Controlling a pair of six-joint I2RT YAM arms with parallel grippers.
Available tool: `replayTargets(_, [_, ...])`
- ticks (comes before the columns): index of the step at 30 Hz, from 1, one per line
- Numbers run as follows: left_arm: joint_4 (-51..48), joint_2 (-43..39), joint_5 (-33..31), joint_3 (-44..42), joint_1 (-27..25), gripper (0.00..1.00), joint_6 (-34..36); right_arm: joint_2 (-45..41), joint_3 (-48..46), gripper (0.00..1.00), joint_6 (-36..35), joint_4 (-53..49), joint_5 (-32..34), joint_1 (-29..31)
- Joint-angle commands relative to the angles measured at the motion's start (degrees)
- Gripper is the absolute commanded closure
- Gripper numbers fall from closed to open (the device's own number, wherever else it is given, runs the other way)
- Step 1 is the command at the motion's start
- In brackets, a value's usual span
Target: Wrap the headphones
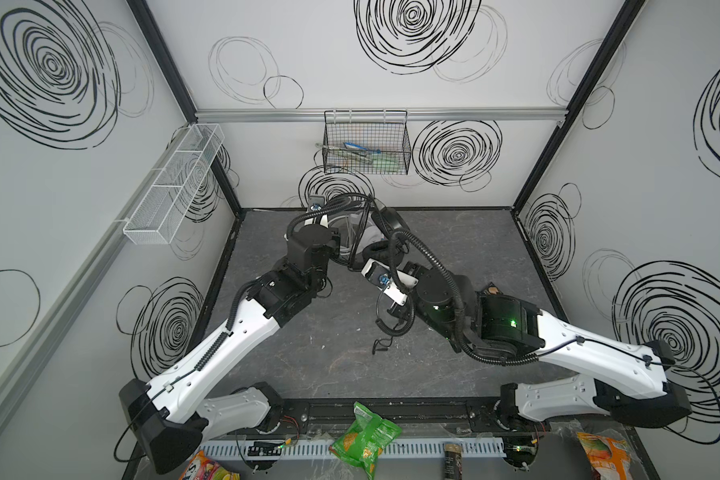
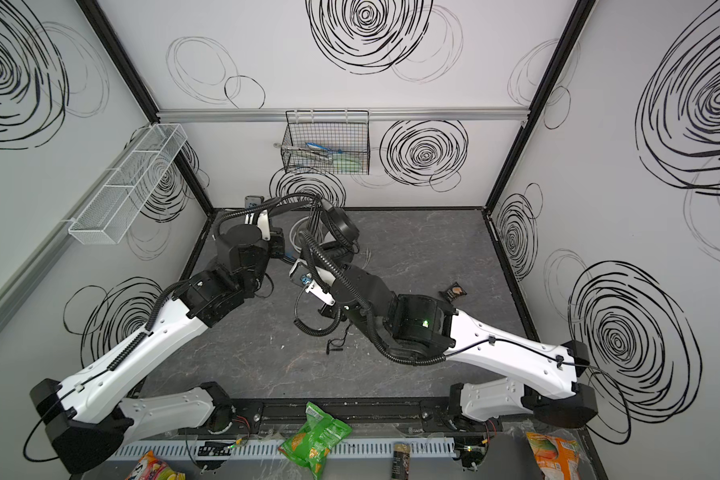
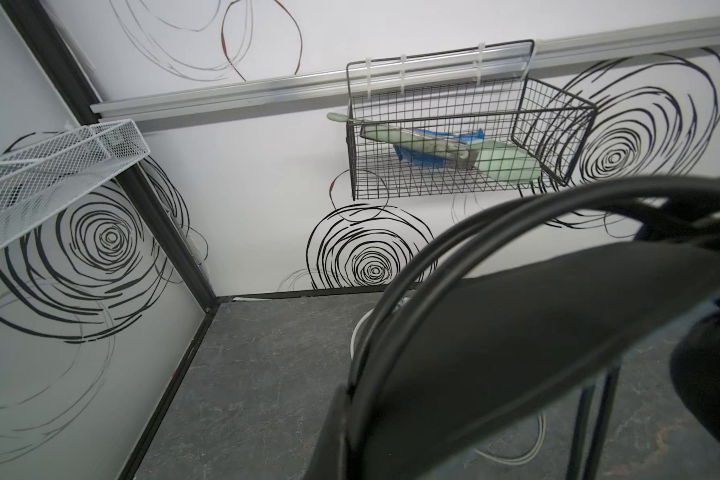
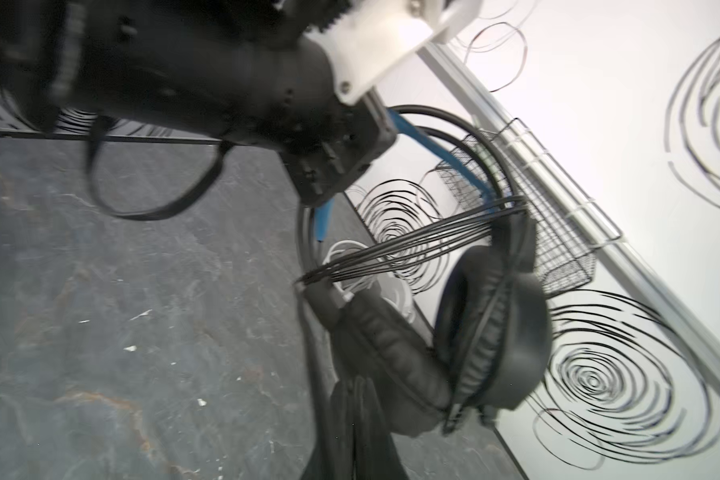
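Observation:
The black headphones point(image 1: 387, 220) point(image 2: 341, 224) hang above the back of the table. My left gripper point(image 3: 352, 399) is shut on their wide headband point(image 3: 516, 332). Several turns of black cable point(image 4: 412, 245) stretch across the band above the ear cups point(image 4: 495, 340). My right gripper point(image 4: 352, 399) is beside the lower cup, fingers pressed together. A strand of cable point(image 4: 310, 365) runs along their side; I cannot see it pinched between them. The cable's plug end point(image 1: 377, 349) trails on the table. The white headphones point(image 1: 346, 226) point(image 2: 298, 232) lie behind, mostly hidden.
A black wire basket point(image 1: 366, 145) hangs on the back wall and a white mesh shelf point(image 1: 171, 187) on the left wall. A small dark packet point(image 2: 454, 291) lies behind my right arm. Snack bags point(image 1: 364, 436) sit along the front edge.

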Motion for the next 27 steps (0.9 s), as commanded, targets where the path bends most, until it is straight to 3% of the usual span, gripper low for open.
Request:
replayTargets(1, [0.27,-2.53,10.01,0.11,1.22,1.0,2.78,-0.08,0.5,0.88,-8.35,1.21,8.17,-1.48])
replayTargets(4, [-4.41,-3.94,15.71,-0.15,1.39,1.0,4.95,-0.09,-1.68,0.88,-13.55,3.45,12.45,-1.44])
replayTargets(12, [-15.97,-4.23,15.26,1.84,0.93,1.0,9.73,-0.18,-3.45,0.85,-18.4,7.06,15.23,-2.81])
replayTargets(16, [-19.17,-5.29,19.74,2.07,1.5,1.0,10.38,-0.91,-3.62,0.83,-18.87,8.2,15.07,-5.56])
replayTargets(27, [-17.21,-9.14,34.73,4.67,1.3,1.0,4.37,-3.53,-2.97,0.81,-3.68,5.7,4.71,-16.71])
